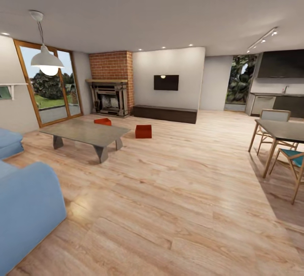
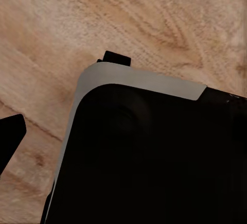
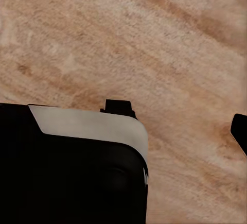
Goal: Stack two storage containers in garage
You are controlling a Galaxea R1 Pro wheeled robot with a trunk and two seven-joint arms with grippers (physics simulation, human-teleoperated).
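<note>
Two red-orange rectangular open storage containers sit on the light wood-plank flooring (image 1: 177, 191) of the living room, both far from the robot, toward the back wall. One container (image 1: 143, 131) stands beyond the far right corner of the grey low coffee table (image 1: 86, 132); the other container (image 1: 102, 121) lies just past the table's far edge, partly hidden by the tabletop, nearer the brick fireplace (image 1: 110, 86). They are apart from each other, not stacked, and nothing holds them.

Around them: dark low TV bench (image 1: 165, 113) with a black wall screen (image 1: 166, 82) above it, wood-framed glass doors (image 1: 50, 86) on the left wall, white pendant lamp (image 1: 45, 58), blue sofa (image 1: 25, 200) at the near left, dining table with wooden chairs (image 1: 280, 140) at the right, and the kitchen behind that. No garage is visible.

The wrist views look down at plank floor past dark robot bodywork with a pale edge. In the left wrist view a dark finger tip (image 2: 10, 139) pokes in at the edge; in the right wrist view a similar dark tip (image 3: 239, 131) does. In my judgement the arms hang tucked low beside the base for driving. I cannot tell whether either gripper is spread or pressed together; neither pinches anything visible.

Task looks barely started: the next step is likely to drive round the coffee table's right side to the nearer container.
</note>
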